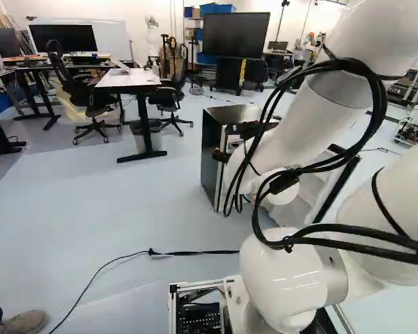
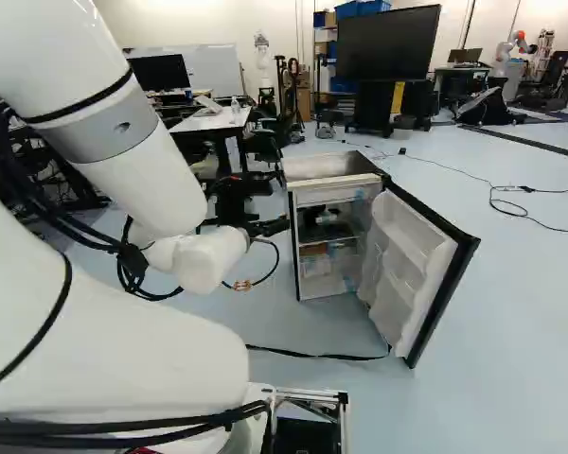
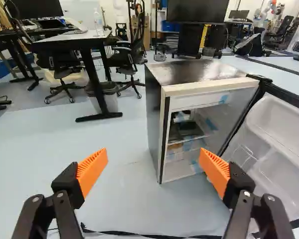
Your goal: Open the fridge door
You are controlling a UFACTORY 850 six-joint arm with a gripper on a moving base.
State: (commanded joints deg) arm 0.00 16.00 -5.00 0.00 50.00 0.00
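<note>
Smooth pale floor (image 3: 50, 149), boxy glossy-topped fridge (image 3: 189, 72), moulded door (image 2: 412, 265) open

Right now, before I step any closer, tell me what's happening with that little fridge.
A white robot arm is at work on the small fridge, whose door already stands wide open, showing the white shelves on its inner side. The arm's gripper is in front of the fridge with its jaws spread apart and nothing between them, so it has no hold on the door. As far as opening goes, the task looks done.
</note>
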